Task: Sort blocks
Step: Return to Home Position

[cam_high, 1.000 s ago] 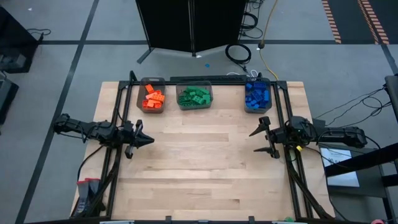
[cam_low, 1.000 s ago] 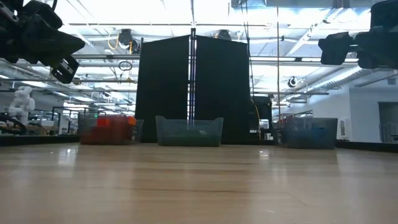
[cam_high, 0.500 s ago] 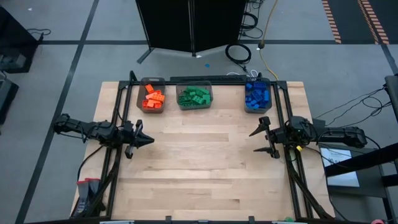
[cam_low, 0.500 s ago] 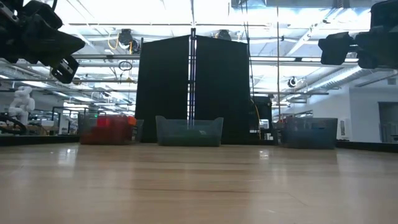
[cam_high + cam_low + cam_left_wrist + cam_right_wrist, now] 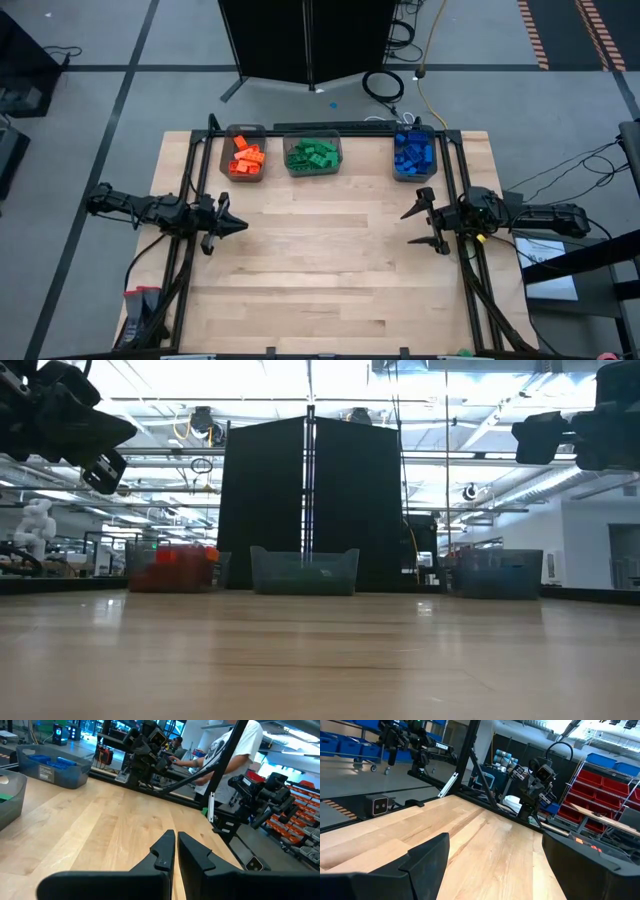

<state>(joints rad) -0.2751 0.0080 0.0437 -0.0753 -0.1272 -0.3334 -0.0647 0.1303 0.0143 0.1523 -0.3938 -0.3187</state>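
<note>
Three grey bins stand along the table's far edge, each resting on its base. The left bin [image 5: 245, 154] holds orange blocks [image 5: 245, 158], the middle bin [image 5: 313, 155] green blocks [image 5: 312, 155], the right bin [image 5: 413, 154] blue blocks [image 5: 412, 152]. My left gripper [image 5: 240, 226] hangs shut at the table's left edge, its fingers [image 5: 176, 846] pointing level across the wood with nothing between them. My right gripper [image 5: 422, 221] hangs open at the right edge, also level, with only bare table between its fingers [image 5: 427, 857].
The wooden tabletop [image 5: 330, 270] stretches bare between the two grippers. Black frame rails [image 5: 190, 190] run along the table's left and right sides. A black screen [image 5: 310, 505] stands behind the bins. A person in a white shirt [image 5: 235, 750] stands beyond the table in the left wrist view.
</note>
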